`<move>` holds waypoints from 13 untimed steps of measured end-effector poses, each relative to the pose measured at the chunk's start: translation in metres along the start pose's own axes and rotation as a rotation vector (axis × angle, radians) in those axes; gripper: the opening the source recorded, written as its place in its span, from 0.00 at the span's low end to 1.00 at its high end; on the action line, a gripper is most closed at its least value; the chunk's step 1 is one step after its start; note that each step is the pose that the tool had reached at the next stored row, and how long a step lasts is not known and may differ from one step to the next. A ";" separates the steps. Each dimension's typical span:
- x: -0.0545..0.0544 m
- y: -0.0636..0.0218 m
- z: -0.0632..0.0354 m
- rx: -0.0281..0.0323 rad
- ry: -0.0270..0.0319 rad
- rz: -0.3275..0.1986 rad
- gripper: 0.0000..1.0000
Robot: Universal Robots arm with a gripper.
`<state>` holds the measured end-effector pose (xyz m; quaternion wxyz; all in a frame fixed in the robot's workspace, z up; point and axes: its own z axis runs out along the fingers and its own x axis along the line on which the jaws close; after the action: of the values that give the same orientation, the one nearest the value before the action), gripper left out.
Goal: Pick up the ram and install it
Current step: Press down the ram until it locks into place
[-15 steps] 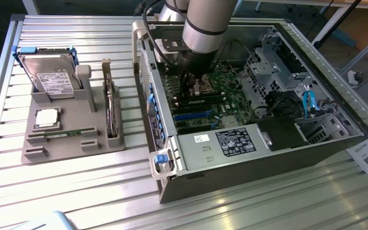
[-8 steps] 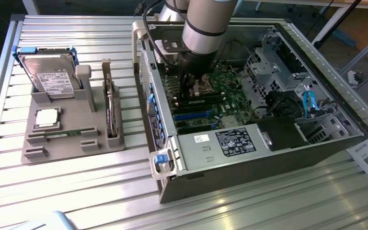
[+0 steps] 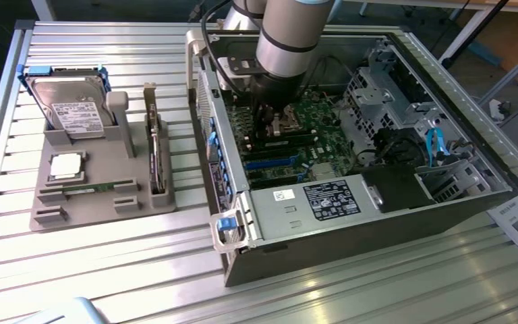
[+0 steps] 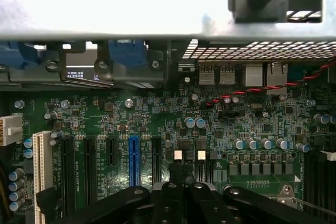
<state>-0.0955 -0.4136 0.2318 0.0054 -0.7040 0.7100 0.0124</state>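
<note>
A thin green ram stick lies flat in a front slot of the grey holder, at the exterior view's left. My gripper is far from it, lowered inside the open computer case over the green motherboard. In the wrist view the black fingers stand close together just above the motherboard, near its expansion slots with the blue one. I see no green stick between the fingers.
The holder also carries a hard drive, a square silvery processor chip and a tall dark expansion card. Case walls, a drive cage and blue cables hem in the arm. Slatted metal table lies all around.
</note>
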 end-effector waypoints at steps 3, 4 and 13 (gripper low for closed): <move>0.000 0.0000 0.0001 0.0000 -0.0001 0.000 0.10; 0.000 0.0000 0.0001 0.0000 0.0000 0.000 0.10; 0.001 0.0000 0.0019 0.0000 -0.0003 0.000 0.10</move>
<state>-0.0955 -0.4141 0.2299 0.0055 -0.7040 0.7100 0.0124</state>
